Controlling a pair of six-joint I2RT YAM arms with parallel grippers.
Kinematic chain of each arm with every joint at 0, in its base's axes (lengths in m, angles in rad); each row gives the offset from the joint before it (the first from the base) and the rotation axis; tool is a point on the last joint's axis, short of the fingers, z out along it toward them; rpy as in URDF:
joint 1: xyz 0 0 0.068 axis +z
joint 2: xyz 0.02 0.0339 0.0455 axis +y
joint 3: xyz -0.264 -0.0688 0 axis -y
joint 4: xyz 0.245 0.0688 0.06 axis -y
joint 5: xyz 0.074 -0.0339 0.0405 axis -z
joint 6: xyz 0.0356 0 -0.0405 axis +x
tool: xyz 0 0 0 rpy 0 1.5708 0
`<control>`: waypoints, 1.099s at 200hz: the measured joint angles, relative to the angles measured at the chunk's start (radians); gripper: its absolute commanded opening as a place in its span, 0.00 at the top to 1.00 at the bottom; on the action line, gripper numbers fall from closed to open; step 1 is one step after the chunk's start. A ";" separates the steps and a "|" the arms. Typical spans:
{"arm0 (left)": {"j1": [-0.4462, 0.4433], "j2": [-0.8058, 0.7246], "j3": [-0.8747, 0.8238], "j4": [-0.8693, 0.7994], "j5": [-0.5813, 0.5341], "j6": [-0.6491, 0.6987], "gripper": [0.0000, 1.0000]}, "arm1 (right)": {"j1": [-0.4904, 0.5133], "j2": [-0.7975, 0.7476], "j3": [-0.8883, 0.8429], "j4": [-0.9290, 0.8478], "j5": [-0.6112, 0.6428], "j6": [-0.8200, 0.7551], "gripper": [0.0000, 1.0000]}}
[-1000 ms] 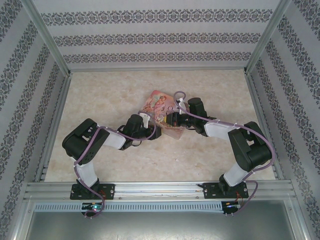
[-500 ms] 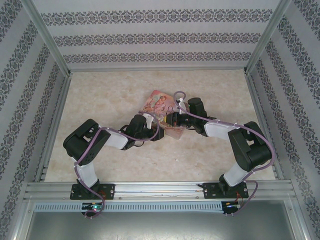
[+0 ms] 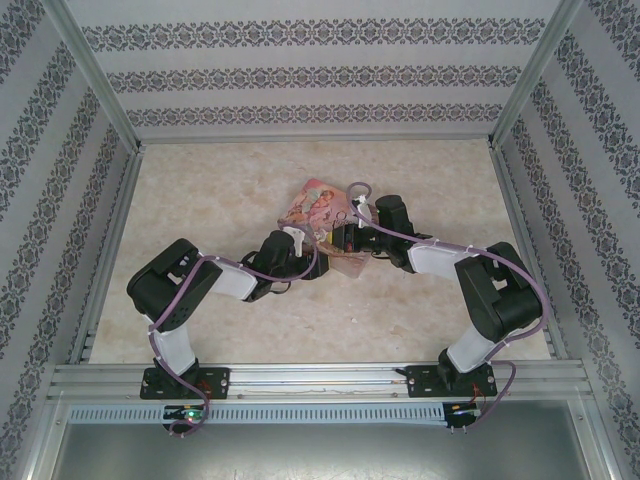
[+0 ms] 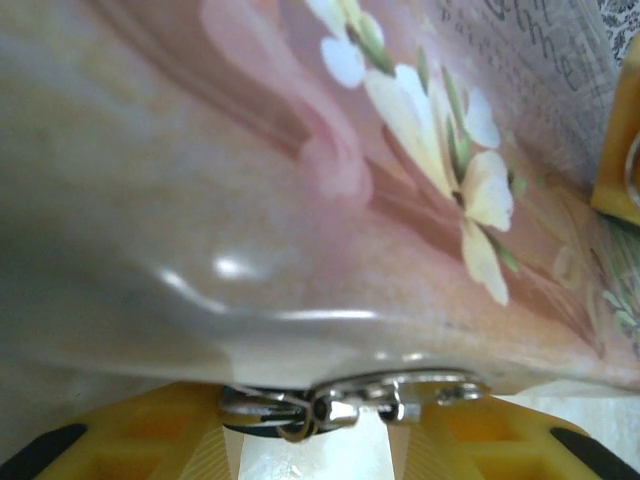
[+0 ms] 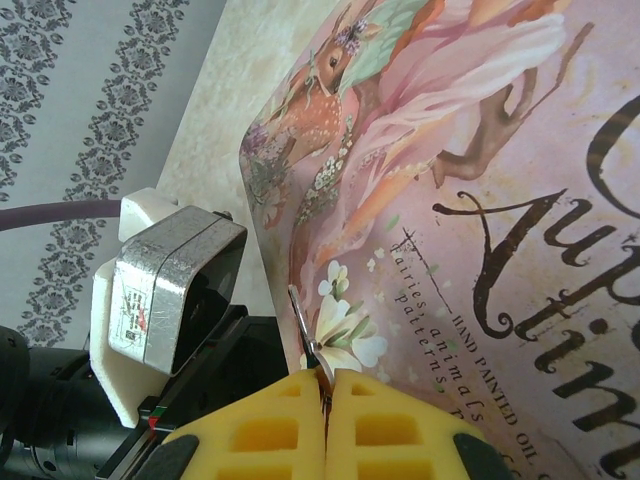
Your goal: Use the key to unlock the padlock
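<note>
The decorated pink tin (image 3: 318,200) sits mid-table, and both grippers meet at its near edge. In the left wrist view the tin (image 4: 300,200) looms very close. At its lower rim, the padlock (image 4: 285,412) shows as silvery metal with a dark blue sliver. My left gripper (image 4: 320,425) is around it, yellow fingers (image 4: 150,440) partly apart on either side. My right gripper (image 5: 325,390) is shut on the key (image 5: 306,330). Its thin silver blade sticks up against the tin's side (image 5: 480,200). From above, the left gripper (image 3: 312,262) and right gripper (image 3: 344,242) almost touch.
The left arm's wrist housing (image 5: 170,290) stands right beside the key. Aluminium rails (image 3: 300,378) edge the table in front, and patterned walls (image 3: 320,75) close it in. Bare marble tabletop (image 3: 210,190) lies left of and behind the tin.
My left gripper has crept a little right toward the tin's edge and its jaws have narrowed slightly. The right arm and key stay put.
</note>
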 measured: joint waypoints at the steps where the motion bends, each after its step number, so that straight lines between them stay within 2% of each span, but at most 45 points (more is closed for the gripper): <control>1: 0.000 0.000 0.000 0.000 -0.001 -0.001 0.60 | 0.000 0.000 0.000 0.000 0.000 0.000 1.00; 78: 0.000 0.000 -0.010 0.014 -0.024 -0.063 0.78 | 0.000 -0.001 0.002 0.004 0.006 -0.004 1.00; 110: 0.001 0.000 -0.006 0.010 -0.017 -0.064 0.80 | 0.001 -0.039 -0.010 -0.038 0.022 -0.021 1.00; 170: 0.001 -0.024 0.054 -0.080 0.064 -0.139 0.81 | 0.010 -0.317 -0.150 -0.082 0.059 -0.114 1.00; 220: 0.002 -0.056 0.126 -0.196 0.124 -0.196 0.81 | 0.112 -0.518 -0.341 -0.100 0.179 -0.200 1.00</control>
